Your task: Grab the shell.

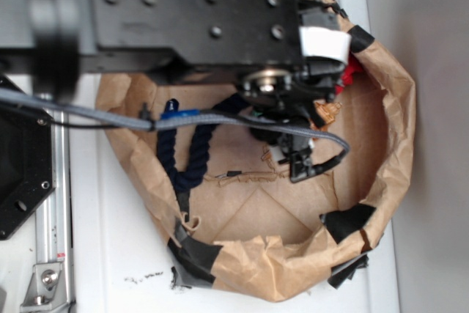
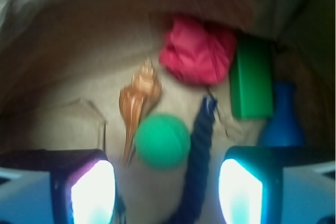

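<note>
Since my hand [image 2: 167, 182] hangs open and empty, the shell [image 2: 137, 103] lies ahead toward its left finger, touching the green ball [image 2: 163, 141], so I'd shift left

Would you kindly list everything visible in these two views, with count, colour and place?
shell: one, orange-brown, on the bag floor, left of the ball.
ball: one, green, nearest the gripper, between shell and rope.
cloth lump: one, red, behind the ball.
block: one, green, right of the cloth.
bottle: one, blue, far right.
rope: one, dark navy, looping across the floor.
paper bag: one, brown, rolled rim patched with black tape, holding everything.
table: one, white, under the bag.
gripper: one, black with pale pads, open above the ball.
</note>
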Motion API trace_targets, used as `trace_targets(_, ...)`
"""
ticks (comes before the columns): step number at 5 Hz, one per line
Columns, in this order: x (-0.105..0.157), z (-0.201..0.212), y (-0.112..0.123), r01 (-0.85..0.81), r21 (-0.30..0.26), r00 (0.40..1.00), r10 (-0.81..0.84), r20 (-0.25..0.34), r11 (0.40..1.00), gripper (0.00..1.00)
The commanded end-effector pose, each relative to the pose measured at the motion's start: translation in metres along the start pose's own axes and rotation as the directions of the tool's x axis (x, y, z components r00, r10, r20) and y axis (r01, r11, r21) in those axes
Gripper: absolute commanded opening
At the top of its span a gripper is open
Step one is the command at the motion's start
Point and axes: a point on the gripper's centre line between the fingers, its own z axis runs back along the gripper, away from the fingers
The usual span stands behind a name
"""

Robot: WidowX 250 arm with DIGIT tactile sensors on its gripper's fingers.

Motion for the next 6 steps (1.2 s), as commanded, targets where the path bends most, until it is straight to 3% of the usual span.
trace_targets(1, 0.028, -0.020, -0.011, 0.173, 0.021, 0.982, -0.174, 0.076, 0.985, 1.00)
trace_targets(2, 0.031, -0.045, -0.018, 0.187, -0.020, 0.981, -0.186, 0.045, 0.982, 1.00)
trace_targets(3, 0.023, -0.062, -0.026, 0.206, -0.002, 0.978, -0.206, 0.026, 0.979, 1.00)
trace_targets(4, 0.016, -0.077, -0.030, 0.170, 0.105, 0.985, -0.168, -0.024, 0.980, 0.00)
trace_targets(5, 0.011, -0.072, -0.030, 0.130, 0.135, 0.991, -0.124, -0.048, 0.982, 0.00)
trace_targets(6, 0.014, -0.043, -0.027, 0.170, 0.094, 0.985, -0.166, -0.055, 0.981, 0.00)
